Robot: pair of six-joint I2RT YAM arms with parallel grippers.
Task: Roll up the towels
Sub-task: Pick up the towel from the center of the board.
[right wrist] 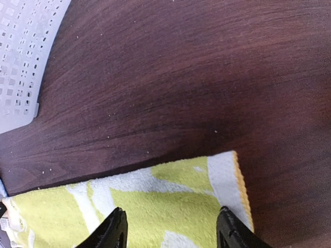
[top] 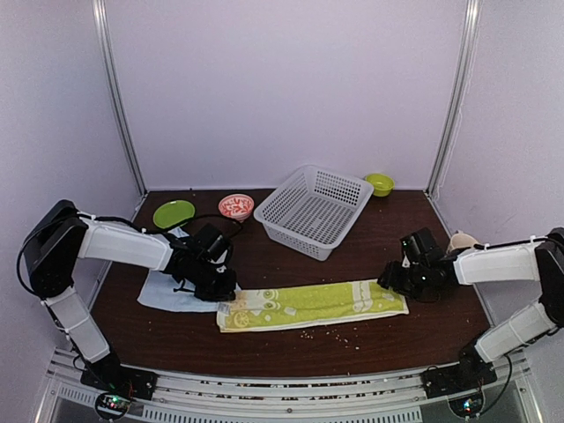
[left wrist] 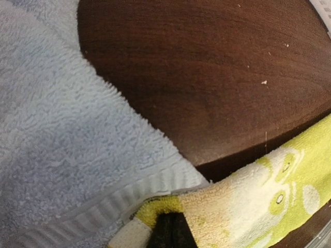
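As I watch from afar,
left fingers (left wrist: 168, 235): pressed together, pinching the lime-green towel (top: 313, 306) at its corner
right fingers (right wrist: 115, 230): spread wide, straddling its other end

The top external camera sits above and behind the arm bases, facing forward and down over the whole desk (top: 352, 269). Each wrist camera faces down at close range. All three views share the lime-green towel (top: 313, 306). The left wrist view also shows the pale blue towel (left wrist: 62, 155), and the right wrist view the white mesh basket (right wrist: 20, 57).
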